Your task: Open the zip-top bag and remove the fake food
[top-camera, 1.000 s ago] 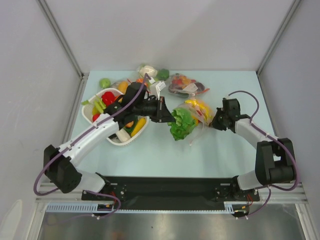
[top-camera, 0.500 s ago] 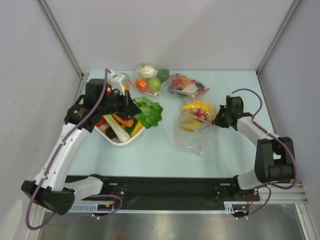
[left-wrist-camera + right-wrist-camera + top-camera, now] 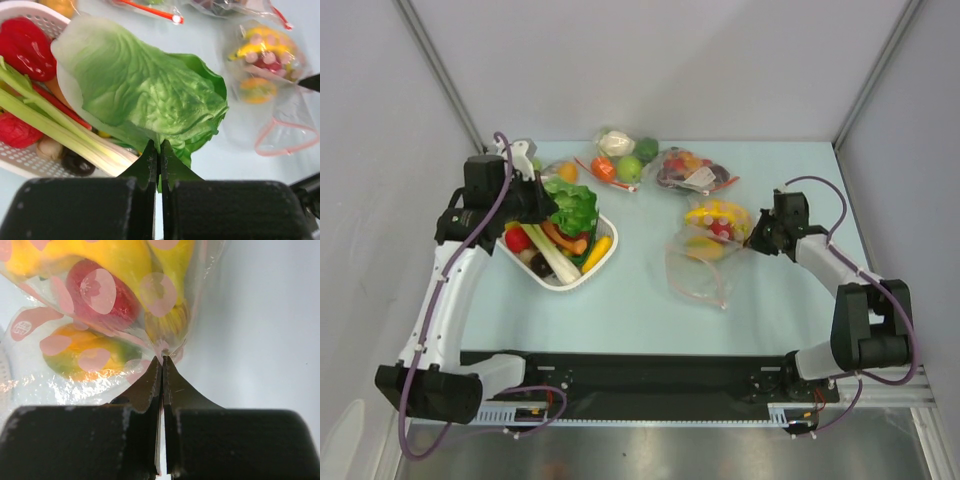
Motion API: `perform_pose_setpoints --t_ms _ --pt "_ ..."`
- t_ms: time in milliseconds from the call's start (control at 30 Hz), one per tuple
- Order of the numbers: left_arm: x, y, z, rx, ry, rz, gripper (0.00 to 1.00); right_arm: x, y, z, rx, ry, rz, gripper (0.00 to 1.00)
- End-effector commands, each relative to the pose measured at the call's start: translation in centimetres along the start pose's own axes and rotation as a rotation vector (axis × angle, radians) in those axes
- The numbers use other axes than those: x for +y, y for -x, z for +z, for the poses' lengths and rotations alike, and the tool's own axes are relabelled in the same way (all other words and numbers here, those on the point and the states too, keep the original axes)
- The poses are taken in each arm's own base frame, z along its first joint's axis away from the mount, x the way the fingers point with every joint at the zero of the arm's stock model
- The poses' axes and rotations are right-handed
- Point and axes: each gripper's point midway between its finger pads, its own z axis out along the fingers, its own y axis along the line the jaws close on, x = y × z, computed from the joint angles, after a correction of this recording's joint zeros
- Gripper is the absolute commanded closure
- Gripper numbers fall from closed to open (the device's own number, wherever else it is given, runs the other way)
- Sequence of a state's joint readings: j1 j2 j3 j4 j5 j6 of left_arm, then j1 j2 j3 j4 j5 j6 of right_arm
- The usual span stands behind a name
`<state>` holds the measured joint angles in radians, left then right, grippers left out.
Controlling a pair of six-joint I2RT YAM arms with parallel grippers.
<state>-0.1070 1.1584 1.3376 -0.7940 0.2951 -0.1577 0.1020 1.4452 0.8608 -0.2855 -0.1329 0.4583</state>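
Above the basket [image 3: 582, 278]: our left gripper [image 3: 160, 145] is clamping the lettuce [image 3: 150, 95].
Right of the table's [image 3: 780, 300] middle: our right gripper [image 3: 162, 360] is pinching the zip-top bag [image 3: 698, 275], jaws together.

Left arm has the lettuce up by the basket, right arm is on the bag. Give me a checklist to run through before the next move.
1. Left gripper jaws shut on lettuce: ok.
2. Lettuce above basket: ok, though it overhangs the rim.
3. Right gripper jaws pinching bag edge: ok.
4. Bag mouth open: ok, it gapes toward the arms.
5. Bag emptied: not ok; banana, red piece and orange fruit inside.
6. Lettuce clear of basket contents: cannot tell.
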Motion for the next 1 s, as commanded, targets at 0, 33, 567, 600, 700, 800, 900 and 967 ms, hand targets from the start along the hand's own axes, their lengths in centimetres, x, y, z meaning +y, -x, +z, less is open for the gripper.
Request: perform_pose_setpoints --t_ms 0,33,567,600,700,800,900,967 --pt "2.5 0.6 2.1 -0.055 0.081 0.039 1.00 1.3 2.0 -1.5 -0.059 0.039 -0.016 1.00" --pt "3.1 -0.1 2.7 -0.034 0.094 0.034 1.00 1.2 1.9 -1.5 -0.059 0.039 -0.015 1.00" --pt "6.7 -5.5 6.3 0.036 0.200 -0.030 1.00 1.2 1.5 -1.7 -0.051 0.045 -0.016 1.00" --pt "6.8 -5.9 6.4 0.045 0.200 -0.031 0.99 1.3 1.6 -1.7 -0.050 0.046 -0.018 1.00" --pt "6.9 -6.1 6.2 0.050 0.207 -0.034 0.89 1.3 1.4 -1.8 -0.045 0.046 -0.021 1.00" --pt "6.6 -5.6 5.6 0.032 0.204 -0.030 0.53 1.2 1.3 -1.8 -0.042 0.048 -0.017 1.00" --pt "6.2 -5.1 5.1 0.021 0.194 -0.027 0.32 1.4 1.2 -1.8 -0.039 0.056 -0.015 1.00" --pt "5.6 -4.6 4.6 0.004 0.171 -0.024 0.16 1.5 1.2 -1.8 -0.038 0.060 -0.017 1.00"
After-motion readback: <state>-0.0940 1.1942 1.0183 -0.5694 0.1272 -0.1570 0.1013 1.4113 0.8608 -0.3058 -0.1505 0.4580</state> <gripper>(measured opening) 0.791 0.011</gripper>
